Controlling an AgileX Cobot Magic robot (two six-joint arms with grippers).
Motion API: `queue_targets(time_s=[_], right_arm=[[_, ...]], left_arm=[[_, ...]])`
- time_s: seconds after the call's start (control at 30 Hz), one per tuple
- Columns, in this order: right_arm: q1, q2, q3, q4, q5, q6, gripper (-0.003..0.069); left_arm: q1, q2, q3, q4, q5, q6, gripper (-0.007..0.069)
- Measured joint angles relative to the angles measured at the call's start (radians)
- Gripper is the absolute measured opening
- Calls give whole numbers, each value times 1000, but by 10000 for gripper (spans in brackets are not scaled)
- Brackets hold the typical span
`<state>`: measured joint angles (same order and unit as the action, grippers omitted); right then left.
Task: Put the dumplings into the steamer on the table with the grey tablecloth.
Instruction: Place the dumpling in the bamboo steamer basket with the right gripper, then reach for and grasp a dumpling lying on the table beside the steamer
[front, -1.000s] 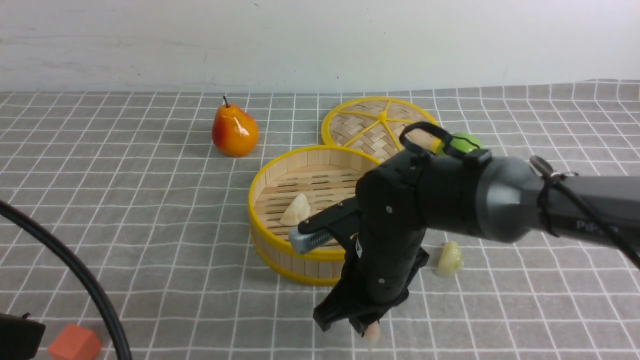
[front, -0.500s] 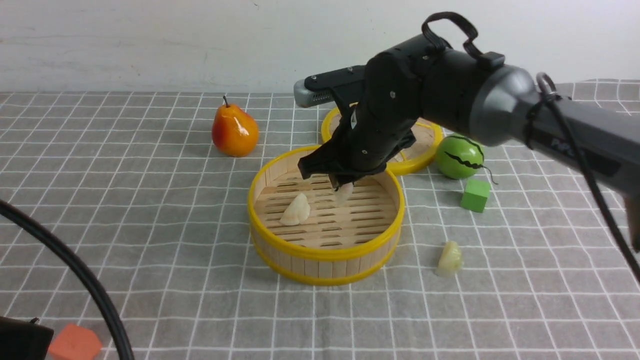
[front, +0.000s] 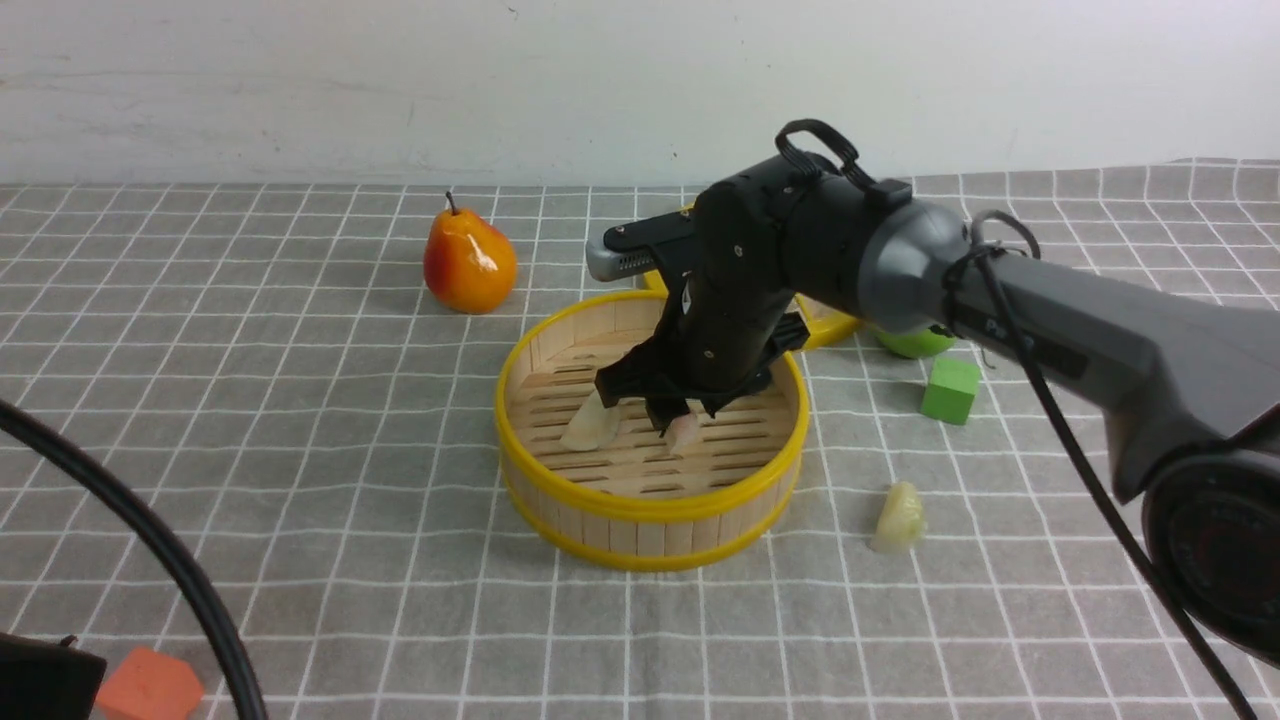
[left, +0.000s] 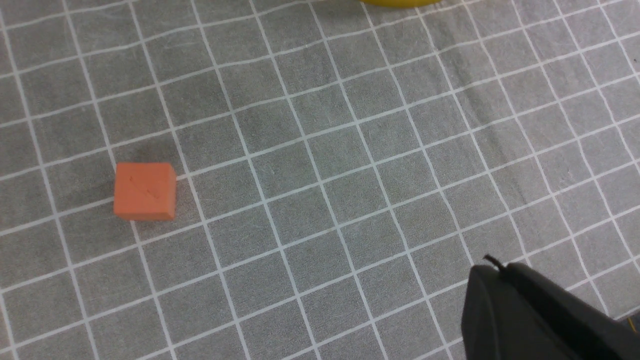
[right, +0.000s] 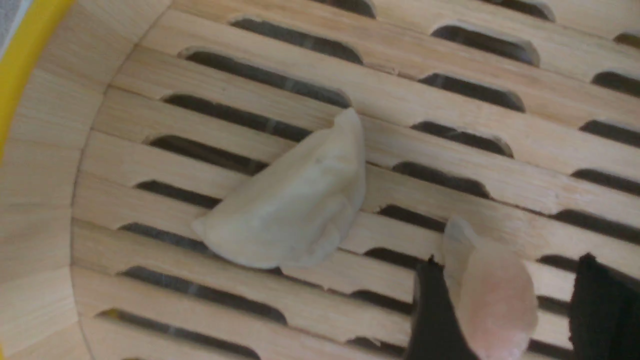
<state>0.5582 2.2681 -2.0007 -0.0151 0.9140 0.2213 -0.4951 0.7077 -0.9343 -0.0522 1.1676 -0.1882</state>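
Grey gridded cloth covers the surface (front: 300, 450). In the front view the steamer (front: 650, 512) stands at centre, holding the cream-white dumpling (front: 590, 428) and the pink dumpling (front: 686, 432) beneath the right pincer (front: 668, 412). The yellow-green dumpling (front: 898, 517) lies on the cloth to the steamer's right. The left wrist view shows the left pincer (left: 500, 290), closed, well apart from an orange block (left: 145, 191). The right wrist view shows the right pincer's jaws parted: the pink dumpling leans against one finger (right: 430, 310), clear of the other.
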Motion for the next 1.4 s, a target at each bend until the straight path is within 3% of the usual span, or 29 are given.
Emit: queue_targets(time_s=[0.13,0.37,0.57,0.63,0.77,0.97,1.23,1.4], right_arm=[[0,-61,-36,-1,137,-28,447],[-4,-246,-52,-31,313,-156,454],[-53,-418,176,-39,319,-142,454],[-91,-492,345,-45,313,-91,454],[-150,-539,567,-45,170,47,454],[-206,-498,704,-45,-81,200,454],[-211,-370,711,-45,-284,234,454],[-211,-313,711,-45,-306,234,442]], left_arm=[[0,0,0,0,0,0,-14],[0,0,0,-24,1,0,-14],[0,0,0,-28,1,0,-14],[0,0,0,-31,2,2,-13],[0,0,0,-33,2,3,-12],[0,0,0,-33,6,3,-11],[0,0,0,-34,20,3,-9],[0,0,0,-34,22,3,-5]])
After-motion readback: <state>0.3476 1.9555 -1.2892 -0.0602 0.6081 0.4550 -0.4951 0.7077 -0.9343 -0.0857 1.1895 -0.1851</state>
